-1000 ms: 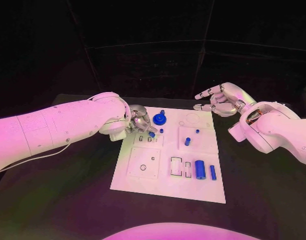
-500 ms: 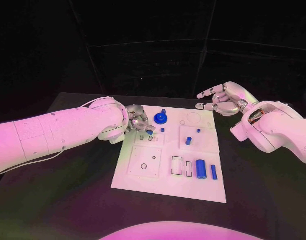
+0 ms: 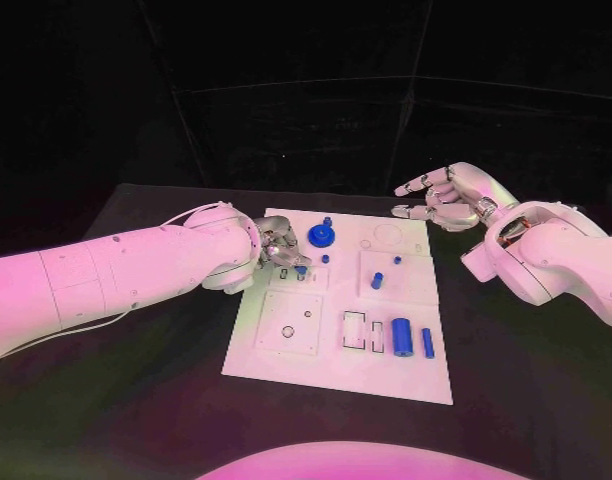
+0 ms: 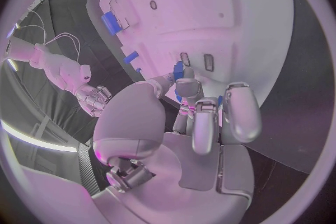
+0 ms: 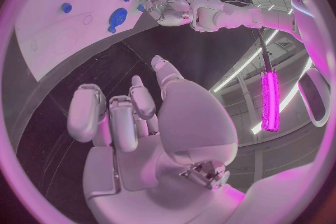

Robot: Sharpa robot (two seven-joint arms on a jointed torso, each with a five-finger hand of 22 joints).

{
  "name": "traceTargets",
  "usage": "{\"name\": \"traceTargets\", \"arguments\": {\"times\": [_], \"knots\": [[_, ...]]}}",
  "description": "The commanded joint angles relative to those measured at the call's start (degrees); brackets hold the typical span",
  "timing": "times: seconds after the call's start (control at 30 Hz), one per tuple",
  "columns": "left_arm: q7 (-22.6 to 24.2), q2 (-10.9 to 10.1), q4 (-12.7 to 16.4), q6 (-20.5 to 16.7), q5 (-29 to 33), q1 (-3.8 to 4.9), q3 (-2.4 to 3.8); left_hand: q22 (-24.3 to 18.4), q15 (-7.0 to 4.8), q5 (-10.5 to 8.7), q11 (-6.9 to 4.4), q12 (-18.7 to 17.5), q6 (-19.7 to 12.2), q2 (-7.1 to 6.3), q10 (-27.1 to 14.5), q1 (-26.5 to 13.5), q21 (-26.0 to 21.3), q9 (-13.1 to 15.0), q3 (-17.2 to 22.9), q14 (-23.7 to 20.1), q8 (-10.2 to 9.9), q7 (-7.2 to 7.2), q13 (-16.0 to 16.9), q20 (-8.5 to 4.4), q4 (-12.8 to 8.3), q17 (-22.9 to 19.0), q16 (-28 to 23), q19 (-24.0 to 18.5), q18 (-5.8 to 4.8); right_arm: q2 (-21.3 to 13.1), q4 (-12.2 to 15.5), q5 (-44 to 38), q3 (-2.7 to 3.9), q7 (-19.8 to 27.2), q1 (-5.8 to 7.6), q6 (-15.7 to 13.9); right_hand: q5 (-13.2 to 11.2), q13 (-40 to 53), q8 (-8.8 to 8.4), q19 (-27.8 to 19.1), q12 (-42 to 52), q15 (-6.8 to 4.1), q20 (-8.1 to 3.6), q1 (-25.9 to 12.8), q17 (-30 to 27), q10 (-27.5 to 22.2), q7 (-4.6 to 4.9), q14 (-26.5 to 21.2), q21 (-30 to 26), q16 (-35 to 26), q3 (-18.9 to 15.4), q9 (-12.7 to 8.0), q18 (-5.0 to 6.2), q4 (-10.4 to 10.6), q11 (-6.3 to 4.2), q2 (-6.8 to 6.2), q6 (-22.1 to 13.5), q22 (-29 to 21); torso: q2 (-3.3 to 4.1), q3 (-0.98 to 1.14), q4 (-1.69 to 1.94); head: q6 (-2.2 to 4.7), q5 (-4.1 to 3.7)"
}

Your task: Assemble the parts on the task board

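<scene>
head view, left hand [image 3: 280,246] pinching upright blue part [image 3: 300,268]

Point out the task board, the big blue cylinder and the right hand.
task board [image 3: 299,365]: head view, bare near-left corner.
big blue cylinder [image 3: 401,336]: head view, middle of its side.
right hand [image 3: 448,198]: head view, middle of the hand.

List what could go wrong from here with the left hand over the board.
1. The left hand holds a small blue part in its fingertips over the task board; the light pinch could let it slip or tilt.
2. Its fingers sit close to the round blue part and could knock it.
3. The right hand hovers off the board's far corner, holding nothing, so it cannot steady the board if it shifts.
</scene>
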Motion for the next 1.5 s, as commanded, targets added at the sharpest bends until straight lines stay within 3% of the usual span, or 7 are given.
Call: {"name": "traceTargets", "arguments": {"times": [0.03, 0.7, 1.23, 1.5], "knots": [[-0.6, 0.2, -0.2, 0.0, -1.0, -0.03, 0.04, 0.0, 0.23, 0.19, -0.01, 0.2, -0.2, -0.18, 0.2, 0.4, 0.3, 0.0, 11.0, 5.9, 0.3, -0.43, 0.1, 0.23, -10.7, 15.1, 0.2, 0.3, -0.22, 0.0, 0.0, 0.3, 0.04, 0.5, 0.11, 0.3, 0.4, 0.0, 0.22, -0.2, -0.2, -0.36, -0.19, -0.1, 1.8, -0.1, -0.01, 3.3, -0.3, -0.2, -0.3, -0.1, 0.03, 0.1, -0.16, 0.53, 0.3, -0.1, 0.05, 0.02, -0.06, -0.04, -0.06], [-2.4, 0.2, 0.1, 4.4, -1.0, -0.19, -0.02, 0.1, 0.22, 0.16, -0.04, 0.1, -0.1, -0.54, 0.4, 0.5, 0.4, 0.1, 11.2, 5.9, 0.3, -0.46, -0.1, 0.21, -10.9, 15.1, 0.2, 0.3, -0.24, 0.2, -0.3, 0.4, 0.04, 0.7, 0.11, 0.3, 0.4, 0.0, 0.22, -0.2, -0.2, -0.36, -0.19, -0.1, 1.8, -0.1, -0.01, 3.3, -0.3, -0.2, -0.3, -0.1, 0.03, 0.1, -0.16, 0.53, 0.3, -0.1, 0.01, 0.05, -0.05, -0.54, -0.04], [-2.3, -0.1, -0.1, 5.4, -1.0, -0.19, -0.02, 0.0, 0.23, 0.08, -0.05, -0.1, 0.1, -1.24, 0.6, 0.4, 0.4, 0.0, 11.3, 5.9, 0.1, -0.48, -0.3, 0.20, -11.2, 15.1, 0.2, 0.3, -0.23, 0.1, -0.3, 0.4, 0.04, 0.6, 0.10, 0.4, 0.6, -0.1, 0.27, -0.3, -0.2, -0.38, -0.20, -0.2, 1.8, -0.1, -0.02, 3.3, -0.4, -0.3, -0.4, -0.1, 0.04, 0.1, -0.17, 0.60, 0.3, -0.2, 0.03, 0.03, -0.03, -0.89, 0.06], [-1.8, 0.4, -0.4, 4.7, -1.0, -0.19, -0.01, 0.3, -0.10, -0.16, -0.59, 0.6, 1.7, -2.46, 1.4, -1.8, 0.5, -0.3, 9.4, 5.9, -0.1, -1.33, 0.4, -0.04, -9.8, 15.1, 0.2, 0.4, -0.24, 0.1, -0.3, 0.4, 0.04, 0.5, 0.10, 0.7, 0.7, -0.1, 0.29, -0.3, -0.3, -0.38, -0.20, -0.2, 1.9, -0.1, -0.03, 3.3, -0.4, -0.2, -0.3, -0.1, 0.06, 0.2, -0.18, 0.74, 0.3, -0.3, 0.00, 0.12, -0.05, -0.90, 0.08]]}}
